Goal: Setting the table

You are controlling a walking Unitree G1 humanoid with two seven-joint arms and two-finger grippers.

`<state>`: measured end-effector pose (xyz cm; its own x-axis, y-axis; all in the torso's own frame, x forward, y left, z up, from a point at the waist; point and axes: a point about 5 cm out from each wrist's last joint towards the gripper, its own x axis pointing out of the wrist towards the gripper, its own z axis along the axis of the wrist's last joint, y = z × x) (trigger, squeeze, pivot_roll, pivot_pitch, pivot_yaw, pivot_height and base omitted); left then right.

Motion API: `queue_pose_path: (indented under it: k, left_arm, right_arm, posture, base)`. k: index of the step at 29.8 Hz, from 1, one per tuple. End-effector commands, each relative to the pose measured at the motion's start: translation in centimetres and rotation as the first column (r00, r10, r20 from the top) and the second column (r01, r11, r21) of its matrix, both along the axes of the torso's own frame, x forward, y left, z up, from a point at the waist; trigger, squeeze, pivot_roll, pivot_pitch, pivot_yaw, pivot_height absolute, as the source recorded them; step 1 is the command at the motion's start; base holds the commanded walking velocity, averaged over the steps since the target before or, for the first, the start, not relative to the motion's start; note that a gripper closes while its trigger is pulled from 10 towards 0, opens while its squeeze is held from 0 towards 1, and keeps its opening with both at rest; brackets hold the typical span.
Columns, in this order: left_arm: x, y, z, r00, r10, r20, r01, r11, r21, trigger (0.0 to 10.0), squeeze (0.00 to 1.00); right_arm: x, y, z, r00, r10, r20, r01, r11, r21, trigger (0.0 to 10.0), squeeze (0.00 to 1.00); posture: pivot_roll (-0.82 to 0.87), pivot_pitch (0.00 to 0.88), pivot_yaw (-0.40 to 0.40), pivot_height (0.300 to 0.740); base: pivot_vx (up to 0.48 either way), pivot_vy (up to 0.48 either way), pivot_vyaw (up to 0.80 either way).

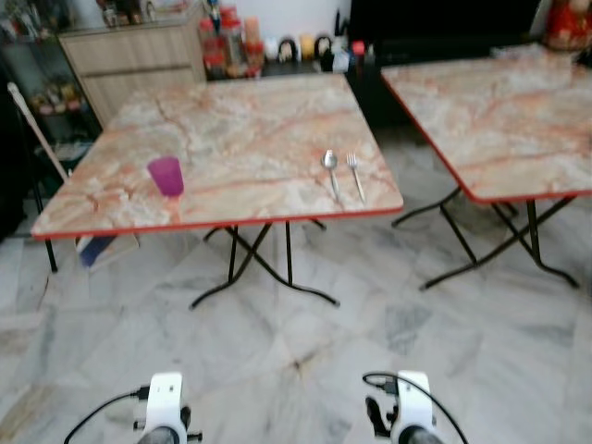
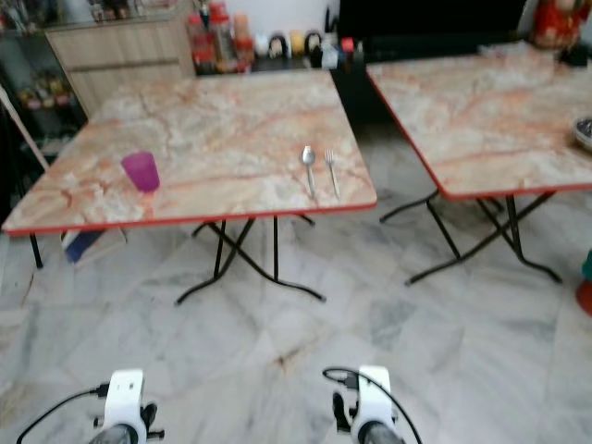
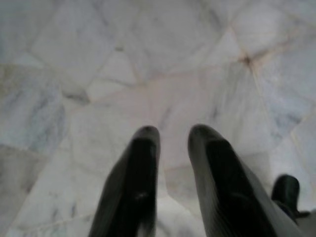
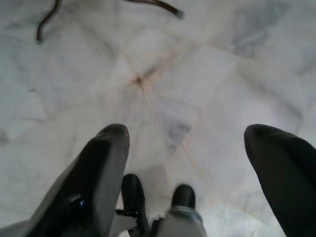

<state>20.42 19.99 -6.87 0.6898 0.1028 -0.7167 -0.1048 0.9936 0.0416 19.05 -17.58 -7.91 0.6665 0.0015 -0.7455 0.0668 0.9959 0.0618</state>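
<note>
A folding table (image 1: 242,111) with a marbled pink top and red edge stands ahead of me. On it a purple cup (image 1: 166,175) stands upright near the front left. A spoon (image 1: 330,168) and a fork (image 1: 355,174) lie side by side near the front right corner. Both arms hang low over the marble floor, well short of the table. In the left wrist view my left gripper (image 3: 173,132) holds its fingers slightly apart with nothing between them. My right gripper (image 4: 186,132) is spread wide and empty.
A second, similar table (image 1: 504,116) stands to the right, with a dark dish (image 2: 585,132) at its far right edge. A wooden cabinet (image 1: 139,54) and a shelf of jars (image 1: 236,42) line the back wall. A stick (image 1: 37,129) leans at the left. Marble floor (image 1: 305,361) lies between me and the tables.
</note>
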Motion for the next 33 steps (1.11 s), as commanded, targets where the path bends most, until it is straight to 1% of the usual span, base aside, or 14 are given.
queue_pose_path:
  k: [1,3,12,15,18,23,24,26,33]
  left_arm:
    - [-0.34,0.7,-0.1,1.0,-0.005,-0.02,0.006,1.0,0.024,10.0,0.0]
    - [-0.41,0.74,-0.13,1.0,-0.007,-0.022,0.008,1.0,0.025,10.0,0.0]
    - [-0.47,0.75,-0.12,1.0,-0.007,-0.012,0.007,1.0,0.028,10.0,0.0]
    - [-0.59,0.9,-0.14,1.0,0.016,-0.006,-0.016,1.0,0.012,10.0,0.0]
    - [-0.66,1.03,-0.16,1.0,0.013,-0.011,-0.013,0.999,0.033,10.0,0.0]
    - [-0.71,1.13,-0.17,1.0,0.021,-0.013,-0.02,0.999,0.038,10.0,0.0]
    - [-0.68,1.25,-0.14,1.0,0.023,-0.013,-0.022,0.999,0.04,10.0,0.0]
    - [-0.68,1.34,-0.13,1.0,0.025,-0.016,-0.024,0.999,0.042,10.0,0.0]
    - [-0.79,1.51,-0.16,0.999,0.036,-0.019,-0.035,0.998,0.043,10.0,0.0]
  right_arm:
    - [0.17,0.67,0.03,1.0,0.009,0.005,-0.009,1.0,0.014,10.0,0.0]
    - [0.11,0.77,-0.01,1.0,0.011,0.003,-0.011,1.0,0.016,10.0,0.0]
    - [-0.06,0.81,-0.09,1.0,0.016,-0.002,-0.016,1.0,0.016,10.0,0.0]
    - [0.02,0.75,-0.05,1.0,0.017,0.001,-0.017,1.0,0.012,10.0,0.0]
    - [0.13,0.7,0.04,0.999,0.041,0.009,-0.041,0.999,-0.008,10.0,0.0]
    - [0.22,0.68,0.09,0.999,0.039,0.012,-0.038,0.999,-0.015,10.0,0.0]
    - [0.27,0.62,0.09,1.0,0.011,0.009,-0.011,1.0,-0.003,10.0,0.0]
    - [0.36,0.47,0.15,1.0,-0.005,0.012,0.005,1.0,-0.001,10.0,0.0]
    - [0.22,0.41,0.09,1.0,-0.005,0.011,0.005,1.0,-0.008,10.0,0.0]
  posture:
    - [0.06,0.0,0.065,0.728]
    - [0.06,0.0,0.066,0.728]
    - [0.06,0.0,0.066,0.728]
    - [0.06,0.0,0.064,0.728]
    - [0.07,0.0,0.061,0.728]
    - [0.07,0.0,0.061,0.728]
    - [0.06,0.0,0.063,0.728]
    - [0.06,0.0,0.065,0.728]
    - [0.06,0.0,0.07,0.728]
  base:
    - [0.0,0.386,0.0]
    - [0.0,0.375,0.0]
    - [0.0,0.0,0.0]
    - [0.0,0.0,0.0]
    - [0.274,0.0,0.0]
    - [0.334,0.0,0.76]
    - [0.345,0.0,0.0]
    - [0.345,0.0,0.0]
    - [0.348,0.0,0.0]
